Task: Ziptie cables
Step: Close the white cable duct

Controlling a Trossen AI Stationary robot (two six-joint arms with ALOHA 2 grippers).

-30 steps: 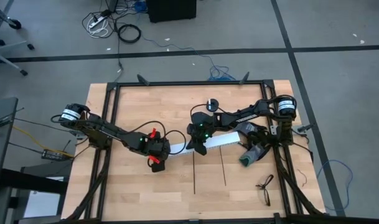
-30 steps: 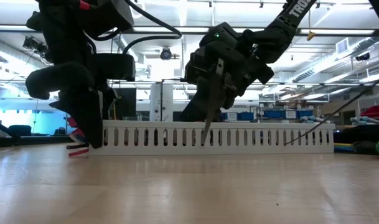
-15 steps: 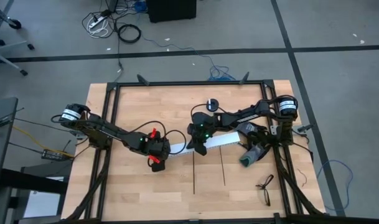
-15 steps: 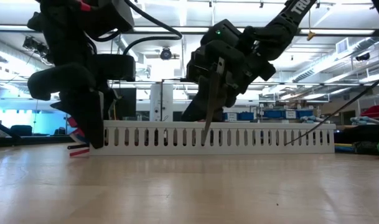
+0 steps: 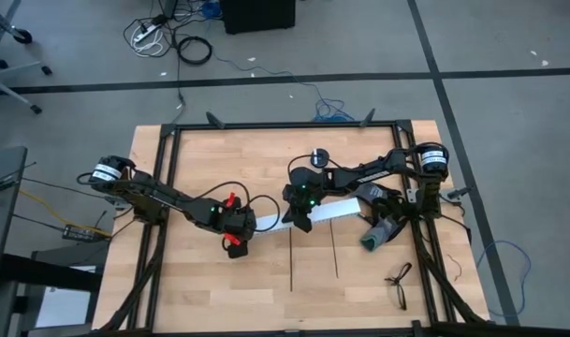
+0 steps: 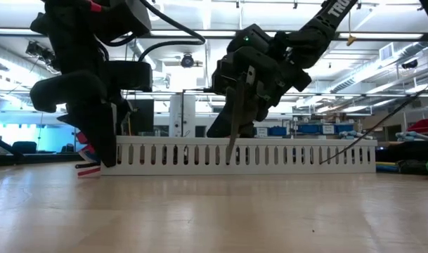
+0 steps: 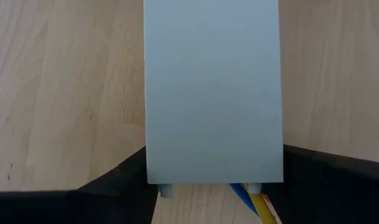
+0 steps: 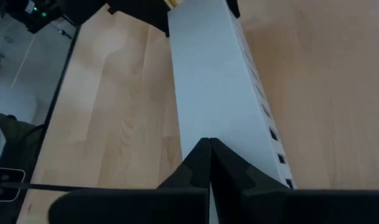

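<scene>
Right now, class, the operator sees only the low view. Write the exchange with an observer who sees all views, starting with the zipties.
Operator: Where are the zipties?
Observer: High view: two zipties lie parallel on the table beside the channel.
Operator: Right gripper open?
Observer: No; its wrist view shows the right gripper shut, tips over the channel.
Operator: Any wires?
Observer: Left wrist view: blue and yellow wires poke from the channel's end.

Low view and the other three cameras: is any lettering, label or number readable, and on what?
"TRO...", white letters cut off by the picture's edge, on the dark right arm in the low view.
No other text can be read in the high view or either wrist view.
</scene>
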